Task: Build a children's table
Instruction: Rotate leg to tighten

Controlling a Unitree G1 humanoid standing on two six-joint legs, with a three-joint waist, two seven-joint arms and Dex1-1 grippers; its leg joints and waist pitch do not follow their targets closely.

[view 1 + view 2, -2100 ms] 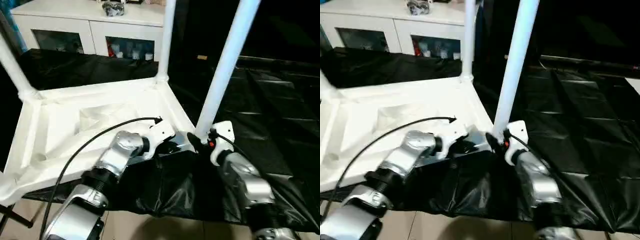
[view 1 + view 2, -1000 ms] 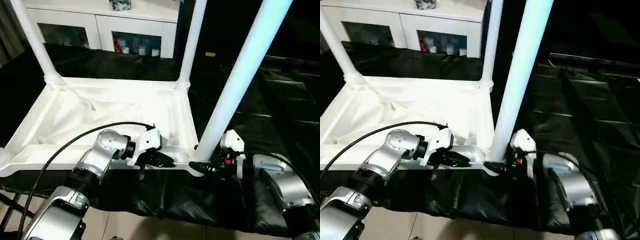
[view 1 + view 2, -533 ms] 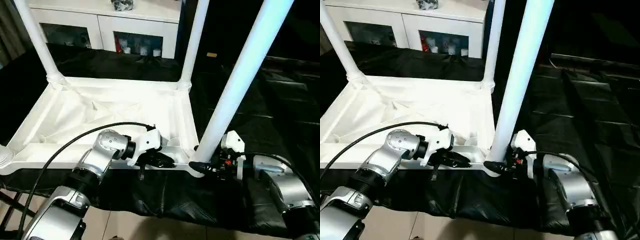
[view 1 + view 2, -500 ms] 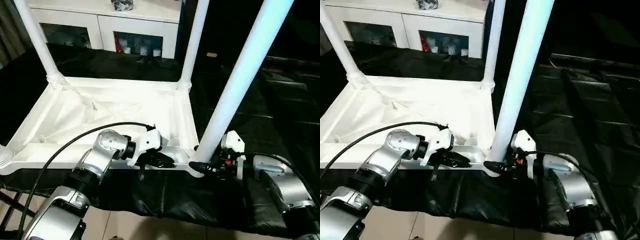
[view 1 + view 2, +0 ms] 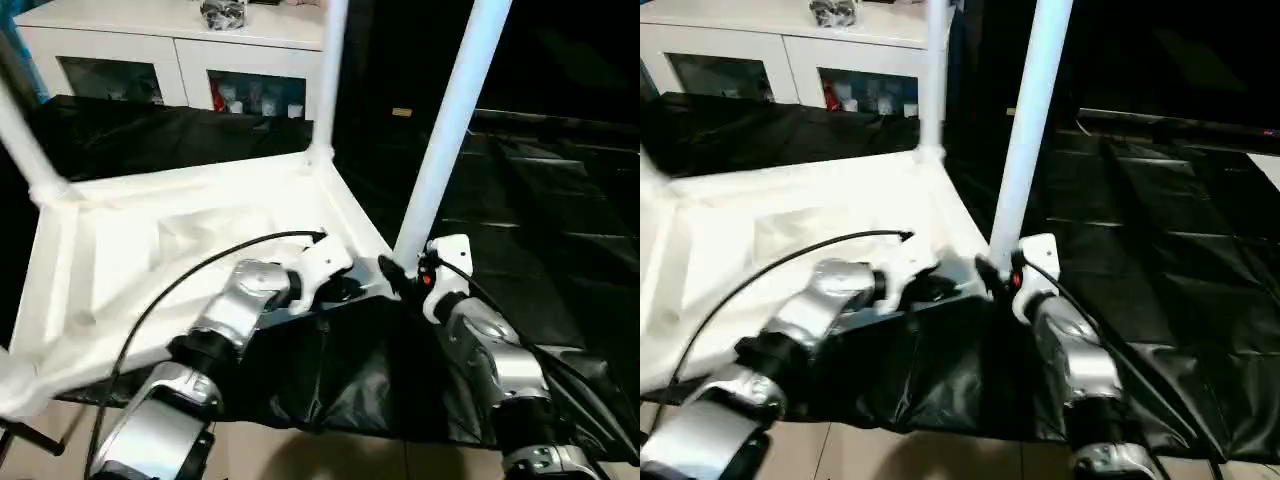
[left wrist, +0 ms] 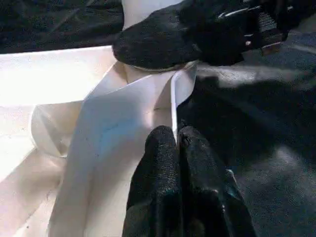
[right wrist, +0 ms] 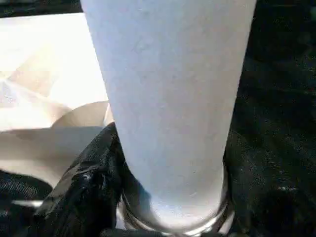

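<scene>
Black plastic sheeting [image 5: 560, 200] covered the worktop, and behind it stood a white cabinet with glass doors [image 5: 180, 70]. On that sheeting lay the white plastic rectangular table top [image 5: 190, 250], upside down, ribbed underside facing up, tilted so its near right corner sat toward the robot. Three long white tube legs rose from its corners: the near right leg [image 5: 450, 130] just in front of the robot, the far right leg [image 5: 328, 80] at the corner beyond it, and the far left leg [image 5: 25, 150] across the top from them.

Down at the near right corner, both arms were in tight. The left gripper [image 6: 177, 143] had its black fingers [image 6: 158, 163] pressed together on the thin upright rim of the table top, pinching that white edge right beside the round corner socket [image 6: 148, 74]. A black cable [image 5: 200, 270] looped over the left silver forearm [image 5: 235, 315].

The right gripper [image 5: 395, 275] was at the foot of the near right leg, its black fingers [image 7: 84, 187] wrapped around the base of the tube where the ridged collar [image 7: 173, 224] met the socket, clamped on the leg. The right silver forearm [image 5: 490, 360] stretched back over the sheeting toward the robot.
</scene>
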